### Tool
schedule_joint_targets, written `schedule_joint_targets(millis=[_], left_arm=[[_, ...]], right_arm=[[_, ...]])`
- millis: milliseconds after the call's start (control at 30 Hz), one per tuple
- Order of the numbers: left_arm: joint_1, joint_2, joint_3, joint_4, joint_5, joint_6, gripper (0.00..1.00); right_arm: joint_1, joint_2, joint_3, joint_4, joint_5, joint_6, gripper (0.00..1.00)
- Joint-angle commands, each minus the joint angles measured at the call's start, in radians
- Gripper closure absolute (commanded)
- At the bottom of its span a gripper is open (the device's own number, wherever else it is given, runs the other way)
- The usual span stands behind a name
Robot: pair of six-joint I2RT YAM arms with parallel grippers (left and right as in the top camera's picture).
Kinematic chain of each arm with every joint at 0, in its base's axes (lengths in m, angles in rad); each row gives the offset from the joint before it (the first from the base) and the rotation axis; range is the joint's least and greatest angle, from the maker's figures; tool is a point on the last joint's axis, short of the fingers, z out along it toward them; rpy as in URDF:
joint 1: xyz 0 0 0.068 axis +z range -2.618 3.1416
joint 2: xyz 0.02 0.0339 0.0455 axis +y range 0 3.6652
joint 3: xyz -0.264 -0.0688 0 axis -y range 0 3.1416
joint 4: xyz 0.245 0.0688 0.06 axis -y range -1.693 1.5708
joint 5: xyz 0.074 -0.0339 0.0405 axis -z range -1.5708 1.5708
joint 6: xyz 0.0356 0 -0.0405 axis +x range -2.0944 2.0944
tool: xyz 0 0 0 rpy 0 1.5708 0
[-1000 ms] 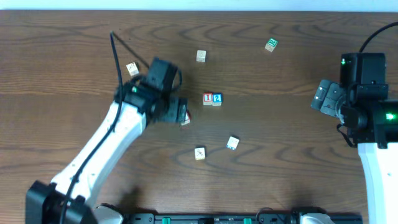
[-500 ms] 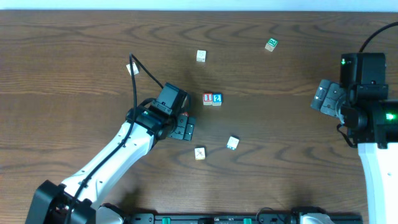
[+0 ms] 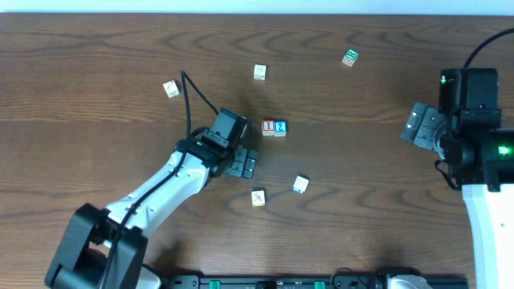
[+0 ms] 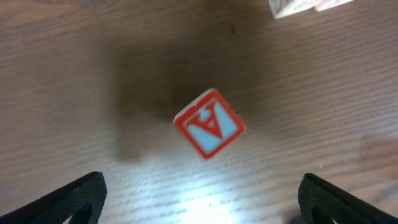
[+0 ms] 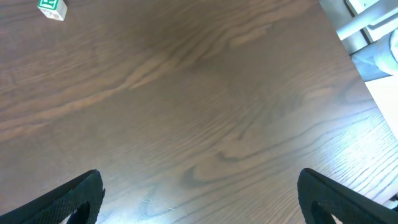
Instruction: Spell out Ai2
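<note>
While left tool [image 4: 200, 202] hangs wide open, empty, above A cube [image 4: 209, 124] | right tool [image 5: 199, 200] wide open, empty

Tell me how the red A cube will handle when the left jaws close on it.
The A cube looks like rigid wood, so probably won't deform. Flat faces make rolling unlikely. It lies askew to the open jaws, so it may twist or skid on the smooth table.

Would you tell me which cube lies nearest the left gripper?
The red A cube, just in front of the open left gripper, centred in its wrist camera.
</note>
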Motion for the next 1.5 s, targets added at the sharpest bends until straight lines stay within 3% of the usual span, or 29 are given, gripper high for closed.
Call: schedule_joint_targets(millis=[0,100,233,400,933,1300,1467], left_arm=[[0.001,0.042,-0.006,0.032,0.02,0.013,0.0],[0.001,0.074,-0.006,0.071,0.019,0.013,0.16],[0.002,0.089,-0.006,0.106,0.001,0.014,0.24],[0.002,0.109,-0.006,0.14,-0.078,0.016,0.28],[0.002,0.14,-0.006,0.19,-0.039,0.446,0.32],[0.002,0.14,-0.006,0.141,-0.039,0.446,0.52],[0.002,0.14,-0.006,0.12,-0.042,0.363,0.59]], right_arm=[[-0.006,0.001,-0.003,0.001,0.014,-0.011,0.01],[-0.006,0.001,-0.003,0.001,0.014,-0.011,0.01],[-0.006,0.001,-0.003,0.001,0.014,-0.011,0.01],[-0.006,0.001,-0.003,0.001,0.014,-0.011,0.01],[-0.006,0.001,-0.003,0.001,0.014,-0.011,0.01],[-0.006,0.001,-0.003,0.001,0.014,-0.011,0.01],[-0.006,0.001,-0.003,0.001,0.014,-0.011,0.01]])
